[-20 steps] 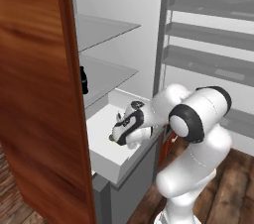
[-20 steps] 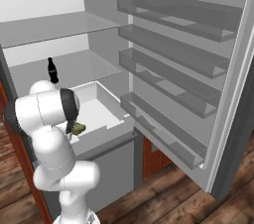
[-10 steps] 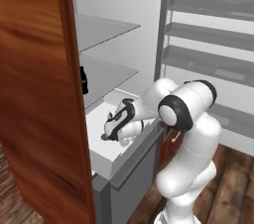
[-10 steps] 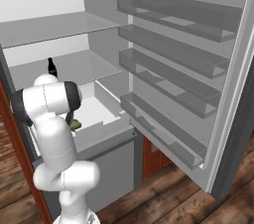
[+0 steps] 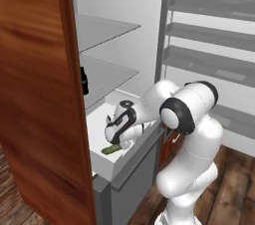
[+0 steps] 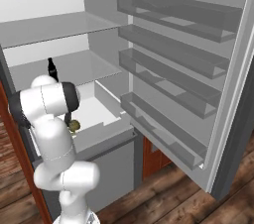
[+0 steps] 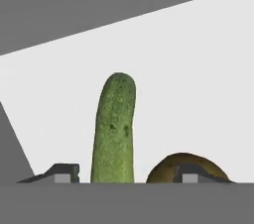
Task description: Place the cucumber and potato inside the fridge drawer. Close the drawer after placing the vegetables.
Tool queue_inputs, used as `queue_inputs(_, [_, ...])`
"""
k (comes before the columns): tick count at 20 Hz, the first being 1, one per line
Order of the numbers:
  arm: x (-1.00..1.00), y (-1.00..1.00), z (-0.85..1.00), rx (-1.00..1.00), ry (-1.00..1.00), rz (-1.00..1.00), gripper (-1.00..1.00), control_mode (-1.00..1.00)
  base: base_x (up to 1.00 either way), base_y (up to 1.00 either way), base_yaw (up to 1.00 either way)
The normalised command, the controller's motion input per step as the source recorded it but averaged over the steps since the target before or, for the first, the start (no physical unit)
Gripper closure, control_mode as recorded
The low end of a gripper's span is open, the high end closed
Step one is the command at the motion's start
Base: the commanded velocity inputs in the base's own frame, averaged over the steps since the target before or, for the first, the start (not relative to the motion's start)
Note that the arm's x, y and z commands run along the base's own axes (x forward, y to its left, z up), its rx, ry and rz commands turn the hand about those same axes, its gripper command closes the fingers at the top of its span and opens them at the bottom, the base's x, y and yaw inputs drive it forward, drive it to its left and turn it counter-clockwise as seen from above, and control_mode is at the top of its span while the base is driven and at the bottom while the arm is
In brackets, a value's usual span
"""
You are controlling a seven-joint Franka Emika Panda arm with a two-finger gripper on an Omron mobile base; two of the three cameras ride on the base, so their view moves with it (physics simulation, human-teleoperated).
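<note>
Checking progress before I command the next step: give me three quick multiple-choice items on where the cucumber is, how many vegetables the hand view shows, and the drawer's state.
1. The cucumber lies:
A. on a glass shelf
B. in the fridge drawer
C. on the floor

2. Vegetables in the hand view:
A. one
B. two
C. three

3. The drawer is:
A. pulled out
B. pushed shut
C. removed

B, it lies on the white drawer floor below the gripper; B, the cucumber and the potato; A, its bin juts forward from the fridge.
</note>
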Motion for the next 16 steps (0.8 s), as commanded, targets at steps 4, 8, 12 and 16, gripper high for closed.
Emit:
queue_inputs(4, [-0.10, 0.00, 0.05, 0.00, -0.15, -0.02, -1.00, -1.00, 0.00, 0.00, 0.00])
queue_inputs(8, [-0.09, -0.03, 0.65, 0.00, -0.19, -0.08, -1.00, -1.00, 0.00, 0.00, 0.00])
queue_inputs(12, [-0.56, -0.28, 0.78, 0.04, -0.15, -0.16, -1.00, -1.00, 0.00, 0.00, 0.00])
queue_inputs(16, [-0.97, -0.46, 0.66, 0.17, -0.09, -0.29, -1.00, -1.00, 0.00, 0.00, 0.00])
